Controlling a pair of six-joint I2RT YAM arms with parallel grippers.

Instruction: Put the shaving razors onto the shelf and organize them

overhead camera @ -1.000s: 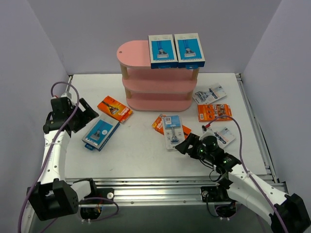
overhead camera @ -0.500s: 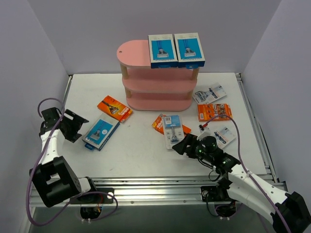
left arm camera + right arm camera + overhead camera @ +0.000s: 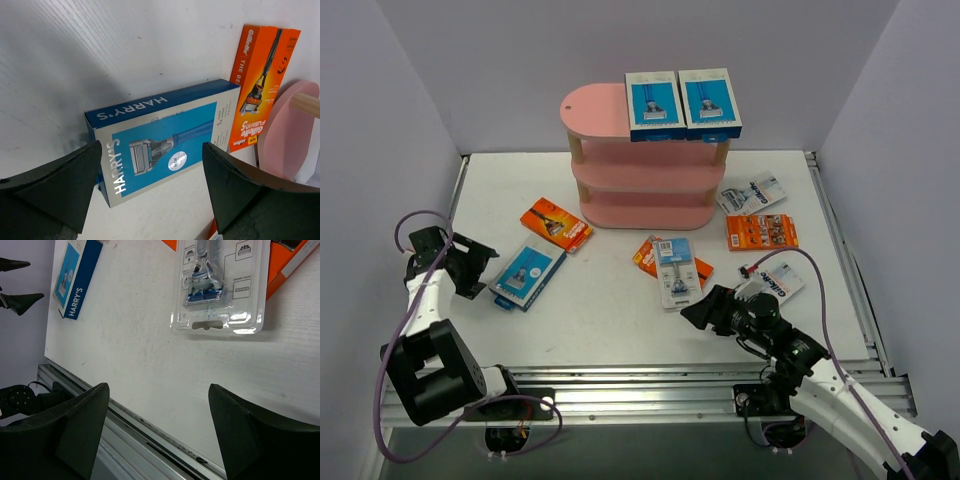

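Note:
The pink shelf [image 3: 620, 160] stands at the back with two blue-and-white boxes [image 3: 653, 105] [image 3: 710, 103] side by side on its top tier. The third blue box [image 3: 527, 276] lies on the table at the left. My left gripper [image 3: 470, 265] is open and empty just left of it; in the left wrist view the box [image 3: 160, 145] lies just ahead of the open gripper [image 3: 151, 148]. My right gripper [image 3: 705, 308] is open and empty, just nearer than a clear blister pack [image 3: 677, 272], which lies partly on an orange card [image 3: 646, 255]; the pack also shows in the right wrist view [image 3: 217, 290].
An orange card [image 3: 556, 223] lies left of the shelf foot. A clear pack [image 3: 752, 192], an orange card [image 3: 761, 232] and another clear pack [image 3: 782, 280] lie at the right. The table's metal front rail [image 3: 125, 430] runs right under my right gripper [image 3: 159, 390].
My left arm has dropped low and swung back toward the table's left edge, its open gripper still facing the blue box. My right gripper has drawn back slightly toward the near edge.

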